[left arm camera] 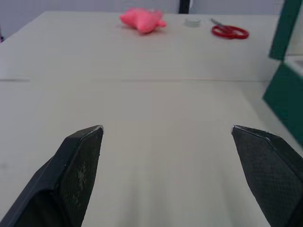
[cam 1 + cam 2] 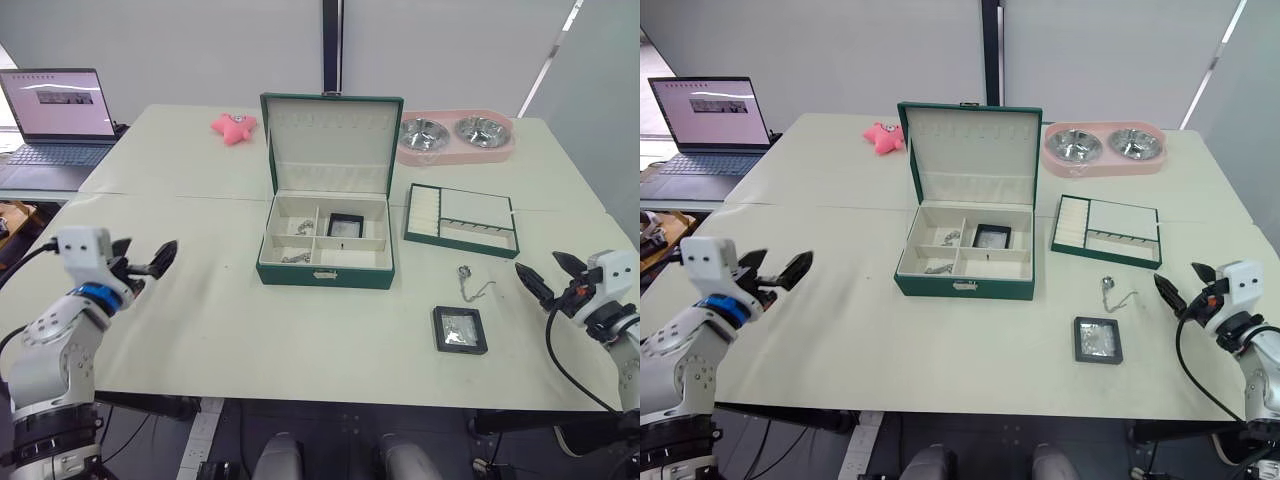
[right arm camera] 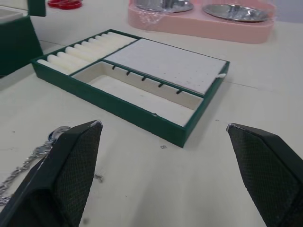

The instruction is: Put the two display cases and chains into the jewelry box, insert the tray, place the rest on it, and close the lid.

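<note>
The jewelry box (image 2: 326,243) stands open at mid-bench with its lid (image 2: 331,144) raised upright on the far hinge, which leaves all four compartments reachable from above. One display case (image 2: 345,225) already lies in the far compartment on the right-hand side, and chains (image 2: 296,230) rest in the compartments on the left-hand side. The second display case (image 2: 460,329) lies flat on the bench (image 2: 200,320), nearer the near edge than the right hand's fingers and inward of them, with one loose chain (image 2: 470,283) just beyond that case, between the case and the tray (image 2: 462,220). The tray sits ahead of the right hand, beside the box and apart from it, so it does not block loading before insertion. The right hand hovers with fingers spread wide and empty; judged from this, the remaining case or chain is its next pick. The left hand (image 2: 145,265) is likewise spread and empty, well apart from the box over bare bench. Open surface surrounds the case on all sides. The near bench edge lies close behind the case, so a low approach from above appears safer than a sliding one.
</note>
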Robot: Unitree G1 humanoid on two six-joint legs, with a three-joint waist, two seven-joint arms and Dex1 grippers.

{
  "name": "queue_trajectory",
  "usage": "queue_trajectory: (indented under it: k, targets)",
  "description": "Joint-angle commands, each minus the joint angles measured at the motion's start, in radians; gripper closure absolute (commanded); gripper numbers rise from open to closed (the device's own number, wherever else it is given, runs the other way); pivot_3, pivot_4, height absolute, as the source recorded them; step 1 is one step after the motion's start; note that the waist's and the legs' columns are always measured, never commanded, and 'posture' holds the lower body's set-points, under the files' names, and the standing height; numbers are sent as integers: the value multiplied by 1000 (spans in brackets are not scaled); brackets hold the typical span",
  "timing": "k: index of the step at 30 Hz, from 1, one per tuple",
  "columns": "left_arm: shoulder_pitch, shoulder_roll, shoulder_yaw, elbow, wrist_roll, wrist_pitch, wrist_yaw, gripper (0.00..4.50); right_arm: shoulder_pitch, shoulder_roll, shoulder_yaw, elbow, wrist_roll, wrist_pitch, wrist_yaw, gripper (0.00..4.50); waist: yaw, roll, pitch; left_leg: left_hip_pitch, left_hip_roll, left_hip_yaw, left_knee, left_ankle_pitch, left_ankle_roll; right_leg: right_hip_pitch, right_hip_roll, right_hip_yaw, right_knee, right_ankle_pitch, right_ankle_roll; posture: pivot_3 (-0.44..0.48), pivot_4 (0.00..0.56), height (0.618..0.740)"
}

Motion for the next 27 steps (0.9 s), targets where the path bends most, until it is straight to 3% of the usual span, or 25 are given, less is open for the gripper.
queue_trajectory:
  k: [1, 12, 18, 27]
  targets:
    - [-63, 22, -69, -101, -58, 48, -90, 12, -7, -57, 35, -107, 35, 46, 106, 0, 0, 0, 0, 0, 0, 0, 0, 0, 0, 0, 0, 0, 0, 0, 0, 0, 150, 740]
    - [-208, 27, -370, -233, -97, 51, -441, 12, 4, -192, 182, -362, 89, 189, 366, 0, -1, 0, 0, 0, 0, 0, 1, 0, 0, 1, 1, 0, -1, 0, 0, 0, 150, 740]
    - [-199, 50, -507, -246, -19, -60, -616, 12, 17, -223, 247, -408, 69, 194, 440, 0, -2, 0, 0, 0, 0, 0, 1, 0, 0, 1, 1, 0, -1, 0, 0, 0, 150, 740]
    - [-174, 62, -589, -209, 42, -206, -802, 12, 64, -271, 325, -416, -18, 117, 514, 0, -1, 0, 0, 0, 0, 0, 1, 0, 0, 1, 1, 0, -1, 0, 0, 0, 150, 740]
